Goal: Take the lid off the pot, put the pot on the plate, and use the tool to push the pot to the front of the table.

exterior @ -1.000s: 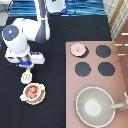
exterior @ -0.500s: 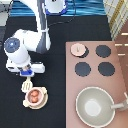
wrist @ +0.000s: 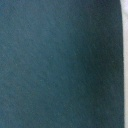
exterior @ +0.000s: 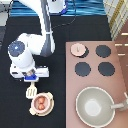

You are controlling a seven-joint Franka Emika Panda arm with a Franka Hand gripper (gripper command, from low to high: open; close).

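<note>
While our end effector (exterior: pixel 31 84) grips the cream-white slotted spatula (exterior: pixel 32 91) | small pale-pink pot (exterior: pixel 41 103) on cream round plate (exterior: pixel 49 108), black surface (exterior: pixel 15 112), pink knobbed lid (exterior: pixel 78 49) on stove | risk: off-centre push tips pot off plate

In the exterior view the gripper (exterior: pixel 31 80) sat just above the tool (exterior: pixel 32 91) at the exterior view's left, its own body covering the upper end of the tool's handle. The plate (exterior: pixel 49 103) was mostly hidden under the pot (exterior: pixel 40 102), only its rim showing. The grey sink basin was cut off by the exterior view's bottom edge. The wrist view was a blurred dark blue-grey field with a pale strip along one edge, too vague to identify.
</note>
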